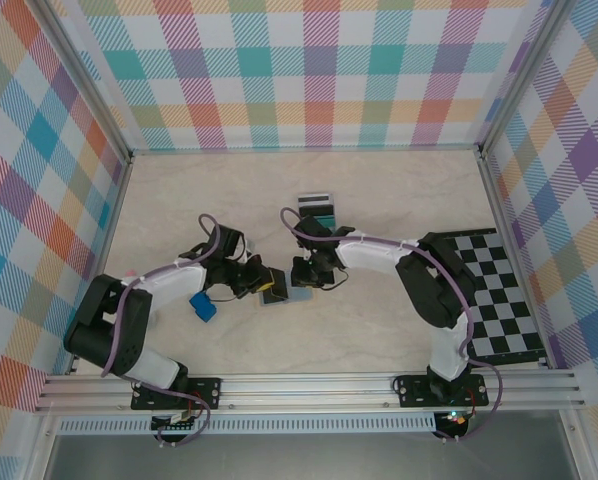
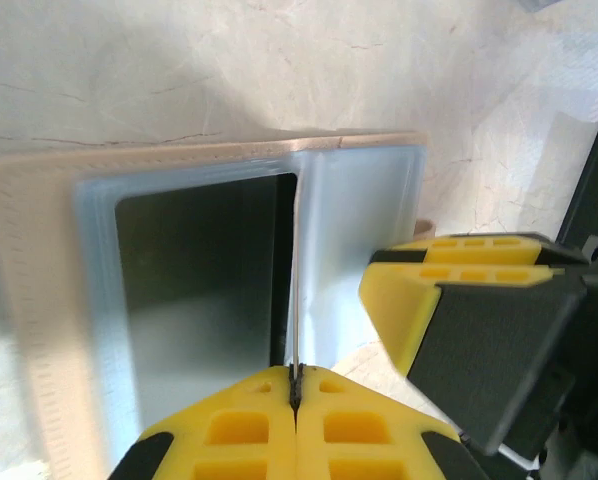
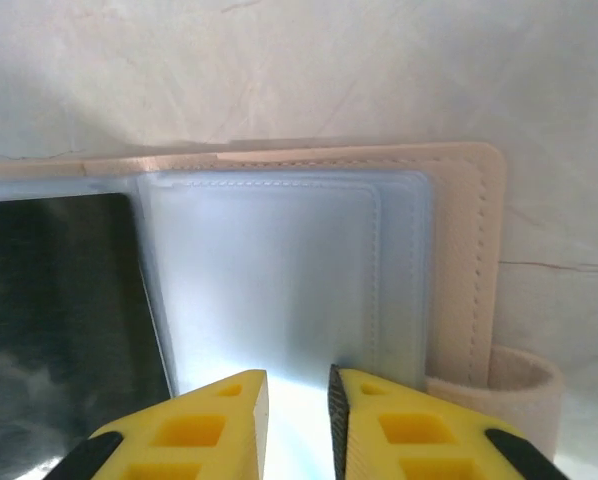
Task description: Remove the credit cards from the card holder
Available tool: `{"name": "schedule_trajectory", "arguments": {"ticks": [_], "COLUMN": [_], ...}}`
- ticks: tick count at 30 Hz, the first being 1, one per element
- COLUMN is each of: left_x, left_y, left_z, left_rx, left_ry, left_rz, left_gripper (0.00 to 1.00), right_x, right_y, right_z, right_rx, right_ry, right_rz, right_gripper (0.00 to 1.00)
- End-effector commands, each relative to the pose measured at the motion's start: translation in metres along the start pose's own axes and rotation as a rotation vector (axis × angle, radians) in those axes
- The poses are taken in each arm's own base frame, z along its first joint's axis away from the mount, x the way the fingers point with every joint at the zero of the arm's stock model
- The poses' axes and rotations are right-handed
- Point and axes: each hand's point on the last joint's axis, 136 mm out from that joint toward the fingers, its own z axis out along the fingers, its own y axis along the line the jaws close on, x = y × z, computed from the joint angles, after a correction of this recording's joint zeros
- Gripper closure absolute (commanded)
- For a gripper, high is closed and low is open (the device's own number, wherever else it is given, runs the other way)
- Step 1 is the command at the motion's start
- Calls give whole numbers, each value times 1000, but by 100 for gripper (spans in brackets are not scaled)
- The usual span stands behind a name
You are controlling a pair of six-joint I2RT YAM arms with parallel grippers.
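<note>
The card holder [image 1: 279, 296] lies open mid-table, tan outside [image 2: 39, 300], blue-grey inside [image 3: 279, 270]. A dark card [image 2: 199, 290] sits in its left pocket [image 3: 59, 310]. My left gripper [image 1: 265, 283] is shut [image 2: 295, 385] on a thin sheet standing on edge at the holder's fold; whether it is a card or a sleeve I cannot tell. My right gripper [image 1: 302, 279] faces it from the right, its jaws a narrow gap apart [image 3: 298, 395] over the right-hand pocket, nothing between them. Two credit cards [image 1: 316, 207], teal and pale with a dark stripe, lie farther back.
A small bright-blue block [image 1: 202, 305] lies left of the holder, beside the left arm. A black-and-white checkered mat [image 1: 499, 295] covers the table's right side. One yellow finger [image 2: 419, 300] of the right gripper crowds close to the left gripper. Plaid walls enclose the table.
</note>
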Motion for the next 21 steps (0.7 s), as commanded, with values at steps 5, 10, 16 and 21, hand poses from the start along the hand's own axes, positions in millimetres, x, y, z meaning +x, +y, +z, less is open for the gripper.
{"name": "schedule_trajectory", "arguments": {"ticks": [5, 10, 16, 21], "left_x": [2, 1, -6, -23], "left_y": [-7, -19, -48, -79], "left_z": [-36, -59, -84, -92], "left_rx": [-19, -5, 52, 70], "left_ry": [-80, -150, -260, -357], "left_rz": [170, 280, 438, 597], "left_gripper": [100, 100, 100, 100], "right_x": [-22, -25, -29, -35], "right_y": [33, 4, -36, -60], "right_z": [-88, -114, -133, -143], "right_rx": [-146, -51, 13, 30], "right_ry": [-225, -327, -389, -426], "right_rz": [-106, -80, -54, -87], "right_gripper": [59, 32, 12, 0]}}
